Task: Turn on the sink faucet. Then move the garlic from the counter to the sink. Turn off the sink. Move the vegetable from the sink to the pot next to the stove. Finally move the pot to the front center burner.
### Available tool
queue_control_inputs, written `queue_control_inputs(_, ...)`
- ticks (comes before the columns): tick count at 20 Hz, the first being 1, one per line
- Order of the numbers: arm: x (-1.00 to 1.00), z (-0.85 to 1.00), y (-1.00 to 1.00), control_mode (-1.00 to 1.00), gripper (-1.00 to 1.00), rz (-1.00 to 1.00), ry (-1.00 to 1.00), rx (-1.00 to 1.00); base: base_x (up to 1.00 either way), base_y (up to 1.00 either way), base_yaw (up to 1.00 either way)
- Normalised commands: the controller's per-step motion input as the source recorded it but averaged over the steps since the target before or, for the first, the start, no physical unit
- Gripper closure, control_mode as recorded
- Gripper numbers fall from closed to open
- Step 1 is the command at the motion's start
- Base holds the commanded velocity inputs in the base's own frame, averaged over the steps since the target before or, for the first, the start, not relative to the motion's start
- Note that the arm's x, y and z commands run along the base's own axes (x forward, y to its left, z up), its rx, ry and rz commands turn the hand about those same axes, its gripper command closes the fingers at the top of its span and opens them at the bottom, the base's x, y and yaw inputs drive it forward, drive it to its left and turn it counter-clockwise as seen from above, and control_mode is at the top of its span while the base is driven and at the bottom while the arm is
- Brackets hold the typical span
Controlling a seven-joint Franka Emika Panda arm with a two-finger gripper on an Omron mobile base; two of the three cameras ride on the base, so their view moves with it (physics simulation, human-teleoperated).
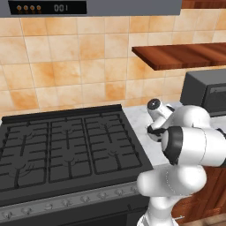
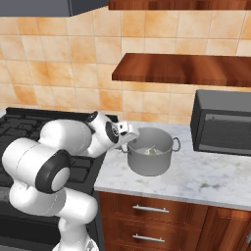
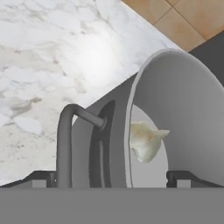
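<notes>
One rigid metal pot (image 2: 149, 157) (garlic (image 3: 146, 140) inside) looks fairly heavy; the gripper (image 3: 111, 177) straddles its rim beside the handle (image 3: 70, 140), fingers apart, best hold there.

Orange-beige tiles (image 2: 63, 59) cover the wall ahead of me, with a wooden shelf (image 2: 186, 68) above a dark microwave (image 2: 223, 122).
</notes>
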Motion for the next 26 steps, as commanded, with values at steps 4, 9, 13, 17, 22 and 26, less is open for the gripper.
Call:
queue_control_inputs(4,0.12,-0.3,-0.04,-1.0,-1.0,0.0,0.01,0.0,0.0,0.0,0.0)
queue_control_inputs(9,0.03,-0.22,-0.04,-1.0,1.0,0.0,0.0,0.0,0.0,0.0,0.0)
queue_control_inputs(13,0.0,-0.07,0.0,-1.0,1.0,0.0,0.0,0.0,0.0,0.0,0.0)
queue_control_inputs(17,-0.03,0.03,0.0,-1.0,1.0,0.0,0.0,0.0,0.0,0.0,0.0)
queue_control_inputs(22,-0.08,0.35,0.15,-1.0,1.0,0.0,0.0,-0.01,0.0,0.0,0.0)
queue_control_inputs(26,-0.25,0.18,0.04,-1.0,1.0,0.0,-0.04,0.02,0.0,0.0,0.0)
